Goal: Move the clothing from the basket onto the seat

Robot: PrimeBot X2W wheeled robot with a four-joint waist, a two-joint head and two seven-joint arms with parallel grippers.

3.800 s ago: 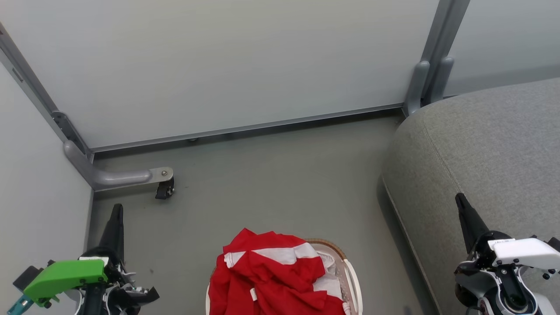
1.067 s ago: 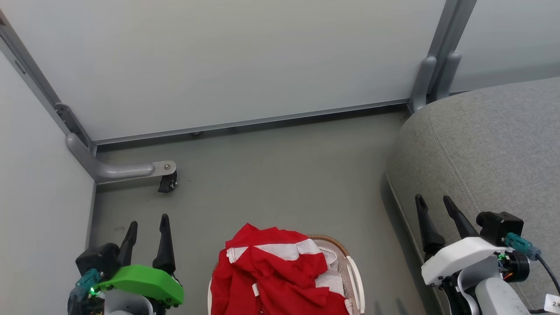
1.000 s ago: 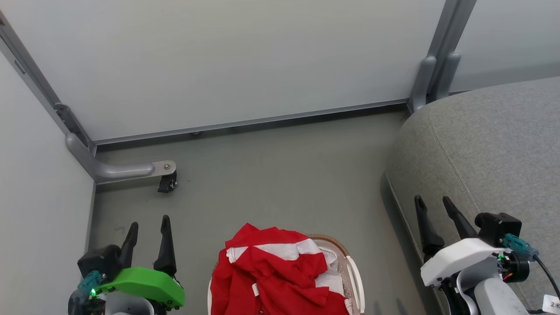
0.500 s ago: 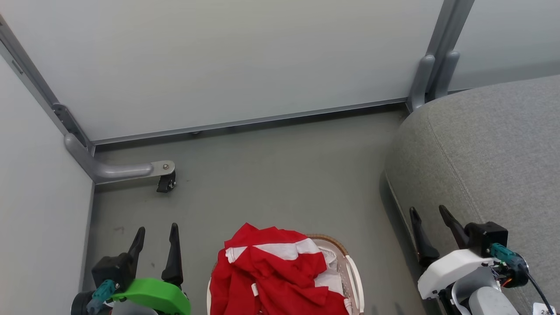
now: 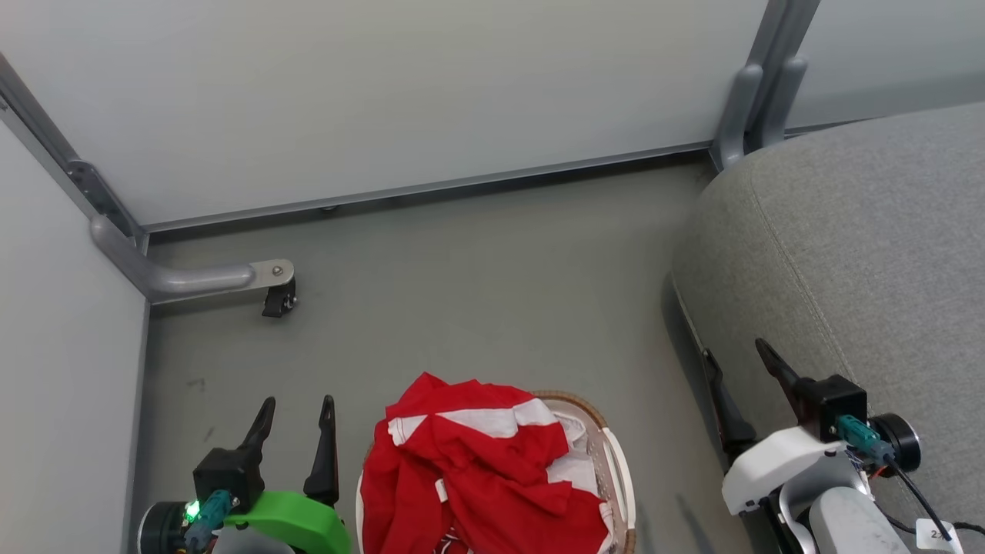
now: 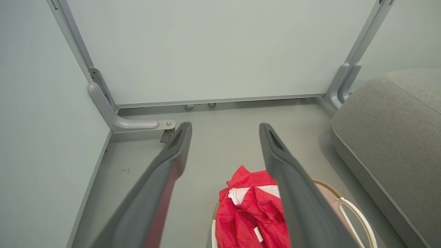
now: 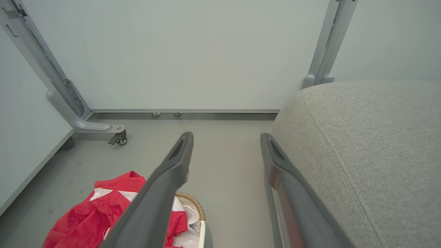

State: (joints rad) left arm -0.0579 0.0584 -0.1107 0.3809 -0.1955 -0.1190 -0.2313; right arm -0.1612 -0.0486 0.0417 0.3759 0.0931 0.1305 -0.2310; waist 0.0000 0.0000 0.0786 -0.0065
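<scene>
Red clothing (image 5: 477, 469) with white stripes is heaped in the cream basket (image 5: 619, 481) with a brown woven rim, at the bottom centre of the head view. The clothing (image 6: 253, 210) and basket (image 6: 348, 210) also appear low in the left wrist view, and the clothing (image 7: 93, 215) and basket (image 7: 198, 206) lie at the lower left of the right wrist view. The grey seat (image 5: 854, 246) fills the right side. My left gripper (image 5: 296, 412) stands open to the left of the basket. My right gripper (image 5: 739, 354) stands open beside the seat's edge, holding nothing.
Pale partition panels (image 5: 385, 100) enclose the grey floor (image 5: 477, 292) at the back and left. A grey metal foot with a small black caster (image 5: 273, 300) juts out at the left. A grey post (image 5: 750, 92) rises by the seat's back corner.
The head view has shifted, so the scene sits a little differently in it. Both grippers went from edge-on 3.8 s ago to showing both fingers spread, and have since moved a little closer together in the view. The clothing is unchanged.
</scene>
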